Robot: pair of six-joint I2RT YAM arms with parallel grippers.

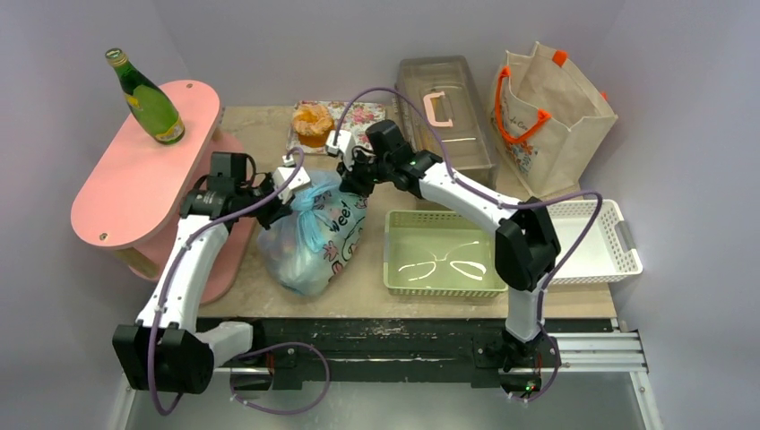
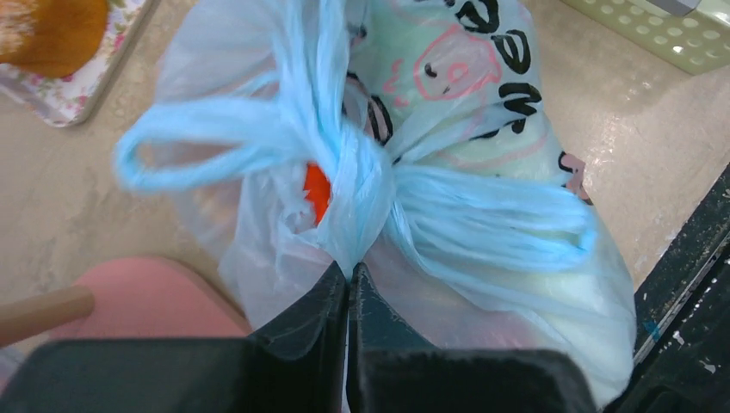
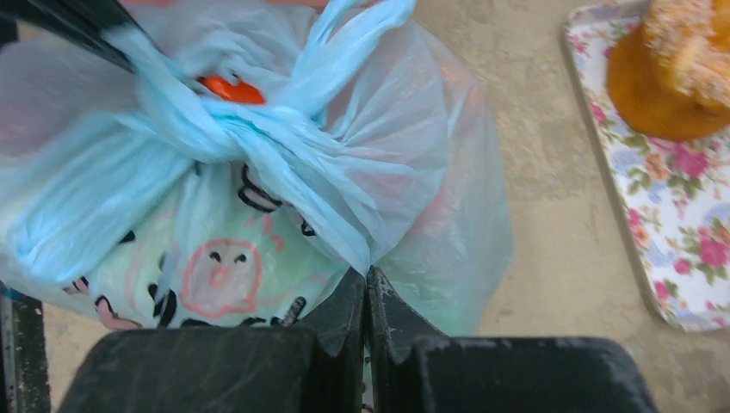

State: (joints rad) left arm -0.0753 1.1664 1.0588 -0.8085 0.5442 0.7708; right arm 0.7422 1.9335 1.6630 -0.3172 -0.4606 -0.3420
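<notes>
Beige tabletop (image 1: 262, 125), 9 o'clock of the green basket (image 1: 444, 290): my left gripper (image 2: 349, 275) and right gripper (image 3: 368, 277) were closed tight on the knotted handles (image 2: 344, 176) of the blue plastic bag (image 1: 314, 244), at its 11 and 1 o'clock; I judged slow, opposed pulls kindest to the thin film.

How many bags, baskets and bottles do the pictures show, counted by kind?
Bags: 2 (plastic bag, tote)
Baskets: 2 (green basket, white basket)
Bottles: 1
Total: 5

Bright even light, soft shadows, wrist views slightly blurred at edges
</notes>
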